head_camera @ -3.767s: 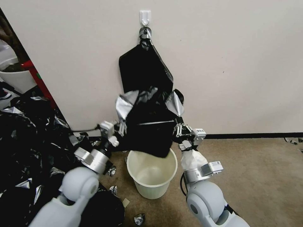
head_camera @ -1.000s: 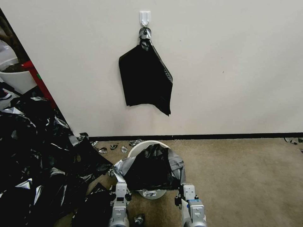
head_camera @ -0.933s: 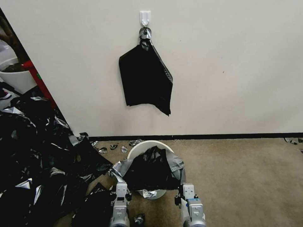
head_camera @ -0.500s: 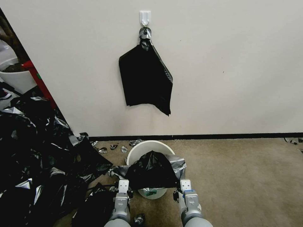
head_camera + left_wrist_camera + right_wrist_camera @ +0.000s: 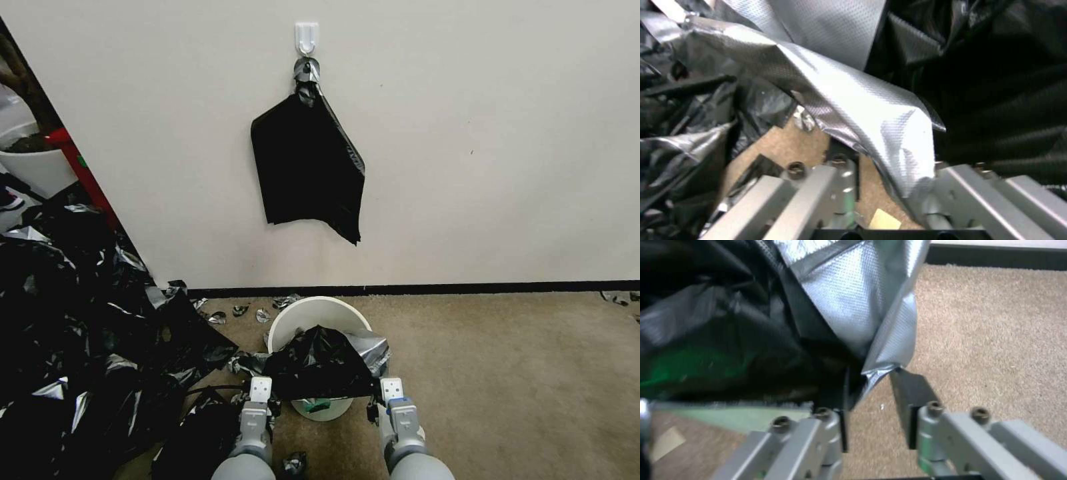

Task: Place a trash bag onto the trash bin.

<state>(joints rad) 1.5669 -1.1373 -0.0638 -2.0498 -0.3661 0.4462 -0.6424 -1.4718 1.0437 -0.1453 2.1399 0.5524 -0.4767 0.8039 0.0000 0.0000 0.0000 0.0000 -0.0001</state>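
Note:
The trash bag (image 5: pixel 320 367), black with silvery folds, lies crumpled over the near part of the cream-white trash bin (image 5: pixel 300 315), whose far rim is bare. My left gripper (image 5: pixel 261 390) sits just short of the bag's left edge. My right gripper (image 5: pixel 391 390) sits at its right edge. In the left wrist view the left gripper (image 5: pixel 891 166) is open, and a silvery fold of the bag (image 5: pixel 853 100) rests against one finger. In the right wrist view the right gripper (image 5: pixel 873 380) is open, and a corner of the bag (image 5: pixel 862 306) hangs at its fingertips beside the bin wall (image 5: pixel 729 416).
A flat black bundle (image 5: pixel 307 167) hangs from a wall hook above the bin. A big heap of black plastic scraps (image 5: pixel 80 333) covers the floor on the left, with a white planter tub (image 5: pixel 33 167) behind it. Small scraps (image 5: pixel 293 463) lie by my arms. Bare carpet (image 5: pixel 507 373) stretches to the right.
Both grippers brought the bag down from above the bin onto it. Over the last second they moved forward away from me a little, and the bag slumped lower, baring more of the far rim.

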